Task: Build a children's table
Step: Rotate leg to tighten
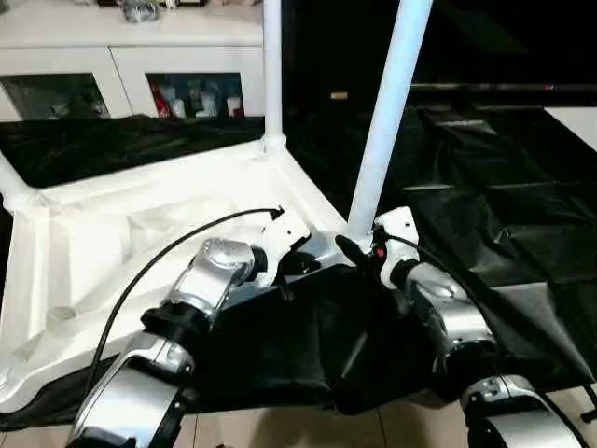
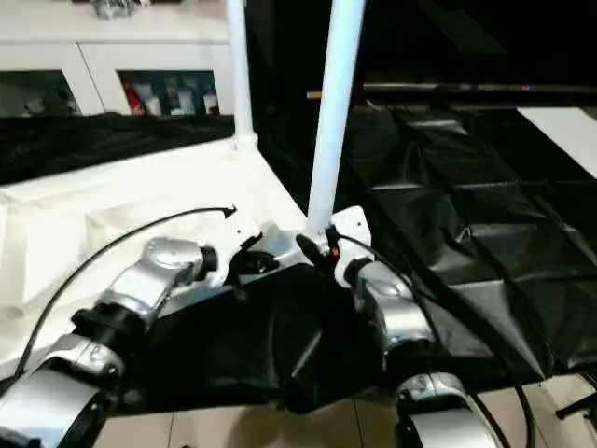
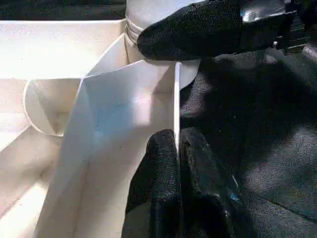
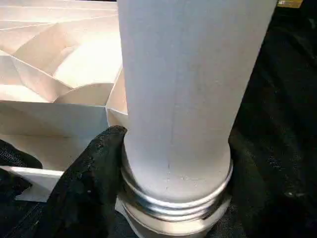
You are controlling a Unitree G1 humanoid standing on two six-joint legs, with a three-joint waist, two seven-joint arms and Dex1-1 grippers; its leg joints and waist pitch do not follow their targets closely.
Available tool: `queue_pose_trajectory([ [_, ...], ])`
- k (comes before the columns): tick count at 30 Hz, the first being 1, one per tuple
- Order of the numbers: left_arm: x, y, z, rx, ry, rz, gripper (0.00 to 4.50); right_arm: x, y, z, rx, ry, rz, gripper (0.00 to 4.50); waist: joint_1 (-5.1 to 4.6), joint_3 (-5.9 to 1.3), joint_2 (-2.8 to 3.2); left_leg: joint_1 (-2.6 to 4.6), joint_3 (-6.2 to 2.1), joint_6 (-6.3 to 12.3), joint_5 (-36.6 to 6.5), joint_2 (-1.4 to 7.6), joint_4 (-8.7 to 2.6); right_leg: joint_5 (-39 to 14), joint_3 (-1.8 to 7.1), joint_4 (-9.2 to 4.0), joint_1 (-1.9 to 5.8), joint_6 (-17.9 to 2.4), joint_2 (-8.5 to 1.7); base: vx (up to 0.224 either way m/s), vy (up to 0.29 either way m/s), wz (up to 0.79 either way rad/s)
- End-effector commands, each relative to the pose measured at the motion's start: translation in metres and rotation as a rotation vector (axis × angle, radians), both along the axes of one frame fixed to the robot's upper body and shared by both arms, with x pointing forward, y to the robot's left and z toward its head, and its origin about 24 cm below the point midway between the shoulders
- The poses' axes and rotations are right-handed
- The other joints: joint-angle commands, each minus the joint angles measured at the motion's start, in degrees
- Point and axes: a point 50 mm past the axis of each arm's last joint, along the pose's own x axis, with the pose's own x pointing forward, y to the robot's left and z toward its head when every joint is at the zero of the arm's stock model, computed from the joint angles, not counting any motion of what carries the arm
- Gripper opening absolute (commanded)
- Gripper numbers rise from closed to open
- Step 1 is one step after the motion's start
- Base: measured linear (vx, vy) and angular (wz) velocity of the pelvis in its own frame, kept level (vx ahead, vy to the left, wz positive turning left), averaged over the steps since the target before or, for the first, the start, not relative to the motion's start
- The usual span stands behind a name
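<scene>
While the children's table (image 1: pixel 140 233) lay upside down on black sheeting (image 1: pixel 485 187), its ribbed underside faced up and white legs rose from its corner sockets. Behind it stood a white cabinet (image 1: pixel 131 65) whose glass doors showed small items, too blurred to read. At the nearest corner socket a leg (image 1: pixel 387 112) stood slightly tilted, its threaded base at the socket mouth. The right gripper (image 4: pixel 173 168) clasped that leg's base, one finger on each side. The left gripper (image 3: pixel 177 163) was pinched closed on the table's thin rim wall, just beside that socket.
</scene>
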Motion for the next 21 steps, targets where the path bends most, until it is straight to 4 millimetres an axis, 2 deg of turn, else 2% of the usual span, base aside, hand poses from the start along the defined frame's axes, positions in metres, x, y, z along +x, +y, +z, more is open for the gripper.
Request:
queue_pose_trajectory([
  [1, -0.014, -0.034, -0.007, -0.050, 0.036, -0.116, 0.00, -0.009, 0.037, -0.006, 0.021, 0.025, 0.173, 3.40, -0.05, -2.39, -0.85, 0.57, -1.40, 0.87, -20.9, 1.74, -4.86, -24.7, 1.60, -5.82, 1.11, -8.8, -2.58, 0.000, 0.000, 0.00],
  [2, -0.014, -0.031, -0.009, -0.039, 0.037, -0.118, 0.00, -0.007, 0.034, -0.001, 0.044, 0.004, 0.174, 3.60, 0.02, -2.50, -0.91, 0.67, -1.30, 1.05, -20.7, 1.78, -4.79, -23.5, 1.64, -5.78, 1.02, -9.2, -2.59, 0.000, 0.000, 0.00],
  [3, -0.014, -0.029, -0.010, -0.032, 0.036, -0.115, 0.00, -0.006, 0.030, 0.003, 0.057, -0.016, 0.181, 3.60, 0.00, -2.49, -1.03, 0.56, -1.29, 1.29, -20.5, 1.78, -4.78, -22.8, 1.65, -5.70, 1.10, -9.4, -2.57, 0.000, 0.000, 0.00],
  [4, -0.013, -0.027, -0.010, -0.030, 0.035, -0.112, 0.00, -0.005, 0.027, 0.006, 0.060, -0.030, 0.191, 3.85, 0.11, -2.48, -0.96, 0.39, -1.24, 1.83, -19.9, 1.81, -4.79, -21.7, 1.66, -5.59, 1.25, -9.9, -2.60, 0.000, 0.000, 0.00],
  [6, -0.015, -0.019, -0.011, -0.032, 0.038, -0.134, 0.00, -0.006, 0.015, 0.014, 0.040, -0.061, 0.271, 3.85, 0.20, -2.52, -1.22, 0.35, -1.16, 2.36, -19.5, 1.81, -4.68, -21.0, 1.65, -5.57, 1.35, -10.1, -2.54, 0.000, 0.000, 0.00],
  [7, -0.017, -0.015, -0.010, -0.041, 0.036, -0.172, 0.00, -0.009, 0.007, 0.017, 0.030, -0.065, 0.338, 3.85, 0.53, -2.60, -1.17, 0.38, -1.09, 3.06, -18.5, 1.89, -4.57, -19.6, 1.73, -5.50, 1.45, -10.4, -2.64, 0.000, 0.000, 0.00],
  [8, -0.019, -0.013, -0.009, -0.054, 0.035, -0.206, 0.00, -0.011, 0.002, 0.019, 0.018, -0.065, 0.386, 3.85, 0.52, -2.68, -1.37, 0.14, -1.07, 3.42, -17.5, 1.91, -4.51, -18.4, 1.73, -5.28, 1.65, -10.6, -2.65, 0.000, 0.000, 0.00],
  [9, -0.023, -0.008, -0.006, -0.074, 0.045, -0.258, 0.00, -0.016, -0.008, 0.020, -0.001, -0.055, 0.470, 3.85, 0.77, -2.80, -1.43, -0.08, -0.95, 4.53, -14.8, 1.96, -4.34, -14.6, 1.74, -4.83, 1.94, -11.6, -2.68, 0.000, 0.000, 0.00],
  [10, -0.023, -0.008, -0.006, -0.074, 0.045, -0.258, 0.00, -0.016, -0.008, 0.020, -0.001, -0.055, 0.470, 3.85, 0.77, -2.80, -1.43, -0.08, -0.95, 4.53, -14.8, 1.96, -4.34, -14.6, 1.74, -4.83, 1.94, -11.6, -2.68, 0.000, 0.000, 0.00],
  [12, -0.031, 0.005, 0.000, -0.087, 0.059, -0.382, 0.00, -0.027, -0.025, 0.023, -0.013, -0.007, 0.608, 3.85, 1.11, -3.17, -1.29, -0.26, -0.79, 6.70, -10.1, 2.06, -3.87, -6.7, 1.64, -3.87, 2.27, -13.9, -2.59, 0.000, 0.000, 0.00],
  [13, -0.033, 0.008, 0.001, -0.085, 0.063, -0.407, 0.00, -0.029, -0.028, 0.023, -0.010, 0.009, 0.636, 3.85, 1.49, -3.12, -1.25, -0.30, -0.55, 7.86, -8.7, 2.15, -3.68, -4.0, 1.56, -3.47, 2.28, -14.9, -2.40, 0.000, 0.000, 0.00],
  [15, -0.036, 0.014, 0.004, -0.090, 0.073, -0.444, 0.00, -0.034, -0.031, 0.023, -0.014, 0.029, 0.686, 3.85, 1.73, -3.02, -1.09, -0.23, -0.42, 8.45, -8.2, 2.33, -3.66, -2.8, 1.41, -3.29, 2.12, -15.9, -2.39, 0.000, 0.000, 0.00],
  [16, -0.037, 0.017, 0.005, -0.091, 0.084, -0.458, 0.00, -0.035, -0.033, 0.023, -0.021, 0.039, 0.708, 3.85, 1.91, -2.87, -1.04, 0.01, -0.32, 8.04, -9.1, 2.43, -3.72, -4.4, 1.41, -3.46, 1.83, -16.0, -2.41, 0.000, 0.000, 0.00],
  [19, -0.039, 0.027, 0.009, -0.077, 0.087, -0.482, 0.00, -0.039, -0.036, 0.022, -0.045, 0.059, 0.754, 3.85, 2.11, -2.50, -1.25, 0.10, -0.45, 5.56, -11.9, 2.62, -4.23, -9.8, 1.41, -3.91, 1.77, -15.0, -2.47, 0.000, 0.000, 0.00],
  [21, -0.038, 0.032, 0.011, -0.067, 0.082, -0.482, 0.00, -0.041, -0.037, 0.022, -0.057, 0.062, 0.767, 3.85, 2.13, -2.39, -1.00, 0.40, -0.49, 3.92, -13.8, 2.72, -4.55, -12.5, 1.56, -4.19, 1.56, -14.3, -2.47, 0.000, 0.000, 0.00],
])
